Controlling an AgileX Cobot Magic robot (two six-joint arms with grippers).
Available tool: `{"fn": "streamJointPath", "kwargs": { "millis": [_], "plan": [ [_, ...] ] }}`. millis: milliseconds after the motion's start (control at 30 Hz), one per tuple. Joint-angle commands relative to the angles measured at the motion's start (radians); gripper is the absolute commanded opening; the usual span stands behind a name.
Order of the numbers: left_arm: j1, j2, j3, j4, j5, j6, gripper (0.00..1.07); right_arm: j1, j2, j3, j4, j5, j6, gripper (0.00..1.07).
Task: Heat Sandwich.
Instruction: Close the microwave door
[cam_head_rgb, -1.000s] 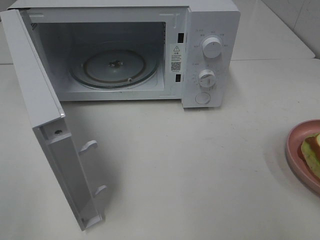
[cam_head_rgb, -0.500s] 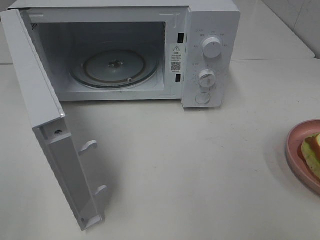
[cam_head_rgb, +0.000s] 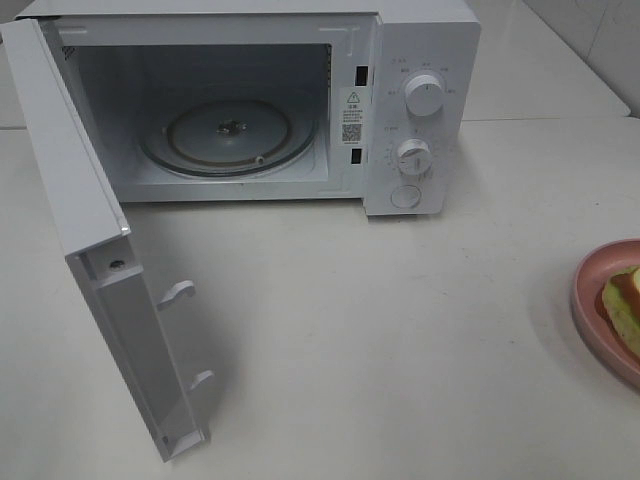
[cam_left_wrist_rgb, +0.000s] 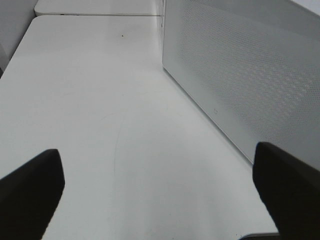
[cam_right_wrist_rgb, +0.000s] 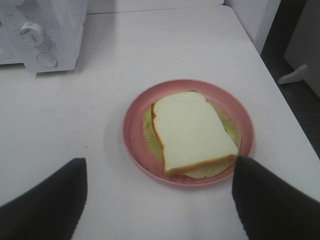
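While the microwave door is standing open, we are hovering our released right end effector just short of the sandwich, not yet lifted; our left end effector is gaping empty.

Sandwich, pale bread w/ green lettuce, lies flat on pink plate.

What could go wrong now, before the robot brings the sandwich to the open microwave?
1. The sandwich lies loose on the pink plate, its layers offset; it might slide or come apart if the plate tilts.
2. The plate sits near the table edge, so a push from the open right gripper could send it off.
3. The open microwave door juts forward; an arm could hit it.
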Motion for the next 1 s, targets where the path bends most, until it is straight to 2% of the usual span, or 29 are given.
{"fn": "streamJointPath", "kwargs": {
  "millis": [33,1000],
  "plan": [
    [0.0,-0.021,0.003,-0.003,-0.006,0.0,0.97,-0.01,-0.027,0.003,0.0,-0.01,-0.008,0.76],
    [0.0,-0.021,0.003,-0.003,-0.006,0.0,0.97,-0.006,-0.027,0.003,0.0,-0.01,-0.008,0.76]
  ]
}}
